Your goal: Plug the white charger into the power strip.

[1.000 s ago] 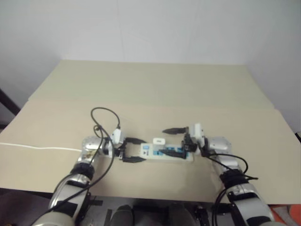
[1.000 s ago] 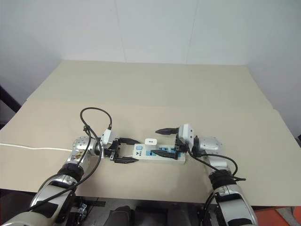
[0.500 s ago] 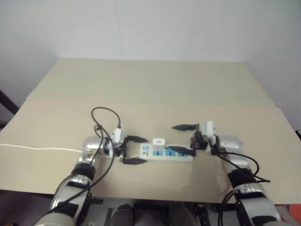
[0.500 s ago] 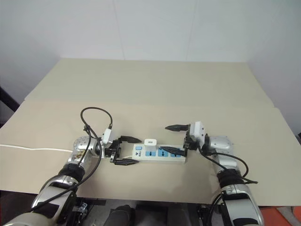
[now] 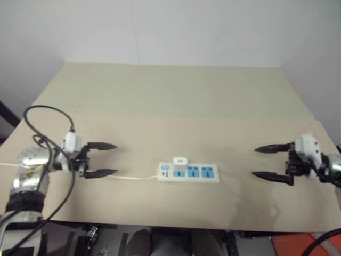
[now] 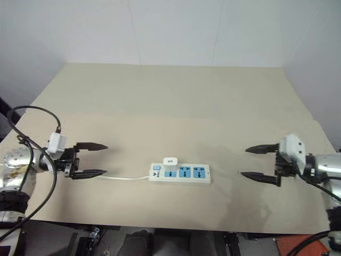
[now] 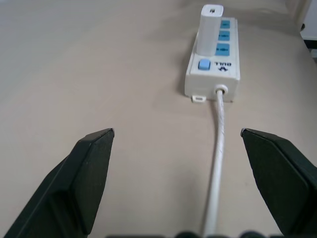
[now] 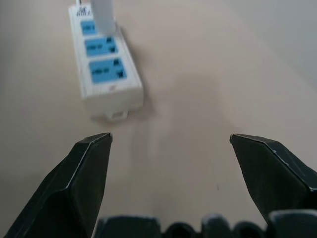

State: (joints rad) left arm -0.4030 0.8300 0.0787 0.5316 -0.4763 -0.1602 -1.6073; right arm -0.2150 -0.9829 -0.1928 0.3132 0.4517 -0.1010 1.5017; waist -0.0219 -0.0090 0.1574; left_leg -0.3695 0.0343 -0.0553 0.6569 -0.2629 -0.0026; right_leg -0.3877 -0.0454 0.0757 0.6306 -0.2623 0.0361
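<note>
Beside the power strip (image 5: 189, 173), both pincers wide, empty.

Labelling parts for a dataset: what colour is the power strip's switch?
Blue, on the power strip, beside the white charger; clearest in the left wrist view.

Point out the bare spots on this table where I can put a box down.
The whole far half of the table, behind the power strip, is bare. Bare too is the stretch between the strip and the right gripper. Toward the left gripper, the strip's cord crosses the surface. The white charger stands in the strip.
</note>
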